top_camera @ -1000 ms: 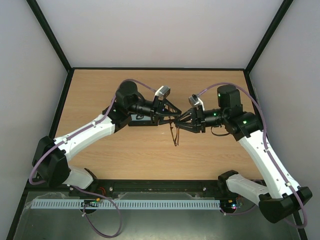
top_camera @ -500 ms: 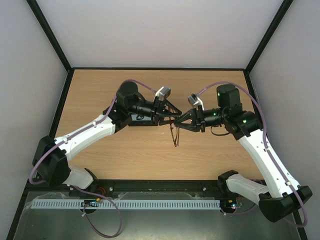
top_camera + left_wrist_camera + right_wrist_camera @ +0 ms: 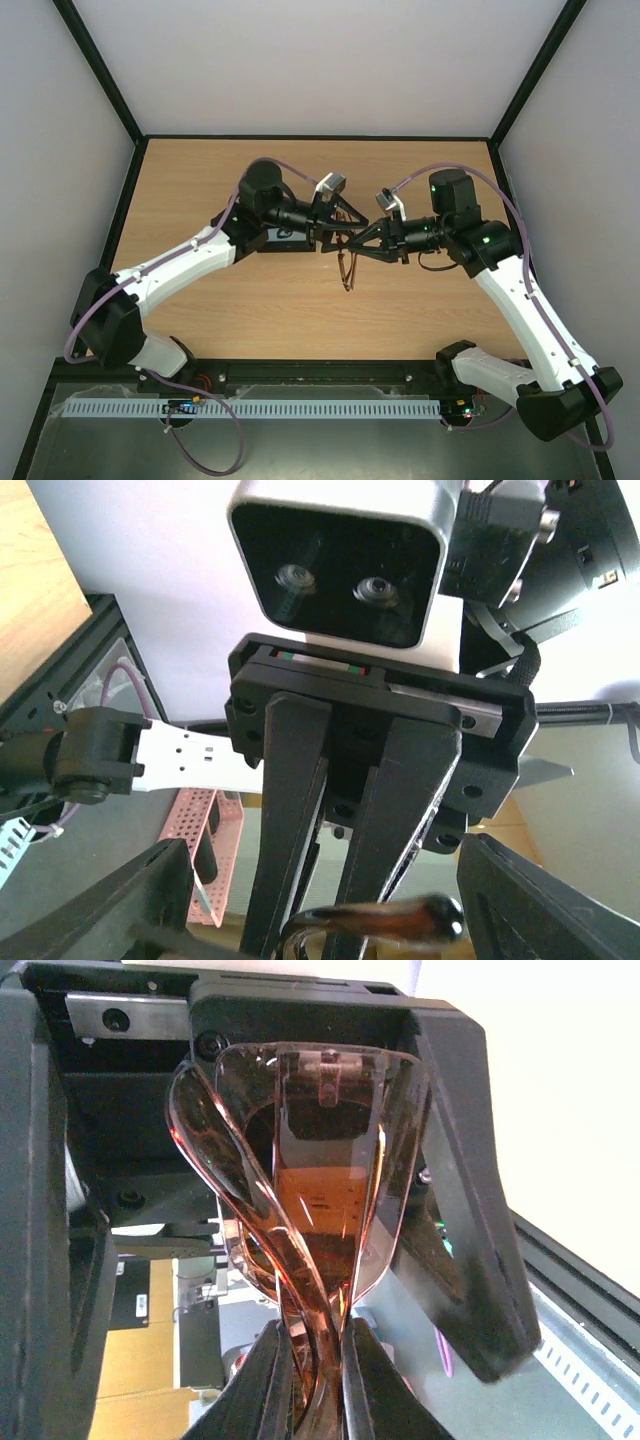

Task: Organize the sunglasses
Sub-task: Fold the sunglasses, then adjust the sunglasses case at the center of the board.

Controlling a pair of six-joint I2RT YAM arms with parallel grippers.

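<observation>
Beside sunglasses (image 3: 347,265), left claw (image 3: 338,235) (black case (image 3: 290,246) behind)

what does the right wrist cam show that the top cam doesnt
Only the right wrist view: the sunglasses close up, with an amber lens and a curved temple arm, pinched by the right gripper. Only the top view: both whole arms, the wooden table and a black case partly under the left arm. Both: the open left gripper facing the held sunglasses.
</observation>
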